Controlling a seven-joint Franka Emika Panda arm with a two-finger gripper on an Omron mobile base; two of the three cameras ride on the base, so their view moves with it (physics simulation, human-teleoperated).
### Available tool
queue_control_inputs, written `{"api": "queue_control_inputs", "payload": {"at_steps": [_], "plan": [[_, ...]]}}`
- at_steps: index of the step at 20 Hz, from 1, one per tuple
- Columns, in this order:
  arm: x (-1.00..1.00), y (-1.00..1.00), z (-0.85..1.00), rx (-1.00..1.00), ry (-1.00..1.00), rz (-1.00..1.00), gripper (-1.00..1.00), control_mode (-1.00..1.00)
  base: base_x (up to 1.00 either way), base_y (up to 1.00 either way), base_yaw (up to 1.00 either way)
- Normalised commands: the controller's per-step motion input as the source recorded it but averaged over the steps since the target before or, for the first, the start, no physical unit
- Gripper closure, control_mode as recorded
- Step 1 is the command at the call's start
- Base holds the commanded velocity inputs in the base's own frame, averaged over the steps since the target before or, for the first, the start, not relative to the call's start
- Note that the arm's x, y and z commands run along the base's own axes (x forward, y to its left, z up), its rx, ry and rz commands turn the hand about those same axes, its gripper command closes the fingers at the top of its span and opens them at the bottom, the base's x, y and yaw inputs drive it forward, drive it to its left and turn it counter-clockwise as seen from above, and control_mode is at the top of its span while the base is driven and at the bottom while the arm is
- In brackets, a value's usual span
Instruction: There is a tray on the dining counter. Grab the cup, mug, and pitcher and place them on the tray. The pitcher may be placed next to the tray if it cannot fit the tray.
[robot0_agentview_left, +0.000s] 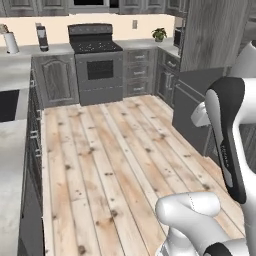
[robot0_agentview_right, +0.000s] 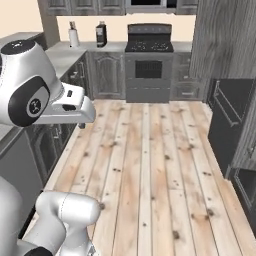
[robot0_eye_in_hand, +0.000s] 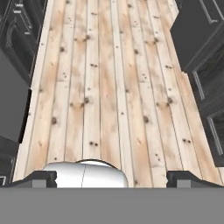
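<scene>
Gripper (robot0_eye_in_hand: 112, 177): jaws spread wide apart, nothing between them; the two dark fingertips (robot0_eye_in_hand: 39, 177) sit at opposite sides of the hand view.
Arm posture: folded high and close to the base, hand tilted down at the plank floor (robot0_eye_in_hand: 109, 87); I judge this a carrying pose for driving, not for reaching.
Floor: long boards run away from the robot toward the stove (robot0_agentview_left: 97, 62).
Surroundings: grey cabinets (robot0_agentview_right: 107, 75) line the far wall; a pale counter edge (robot0_agentview_left: 12, 165) runs along the left.
Tray, cup, mug, pitcher: none can be made out from here, so their positions, headings and long axes cannot be told.
Stage: searching or travelling; no item collected.
</scene>
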Motion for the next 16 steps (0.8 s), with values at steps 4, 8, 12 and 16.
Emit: {"api": "queue_control_inputs", "payload": {"at_steps": [4,8,12,16], "plan": [[0.00,0.00,0.00,0.00,0.00,0.00,-1.00,1.00,1.00,0.04,0.00],[0.00,0.00,0.00,0.00,0.00,0.00,-1.00,1.00,1.00,0.13,0.00],[0.00,0.00,0.00,0.00,0.00,0.00,-1.00,1.00,1.00,0.24,-0.08],[0.00,0.00,0.00,0.00,0.00,0.00,-1.00,1.00,1.00,0.21,-0.17]]}}
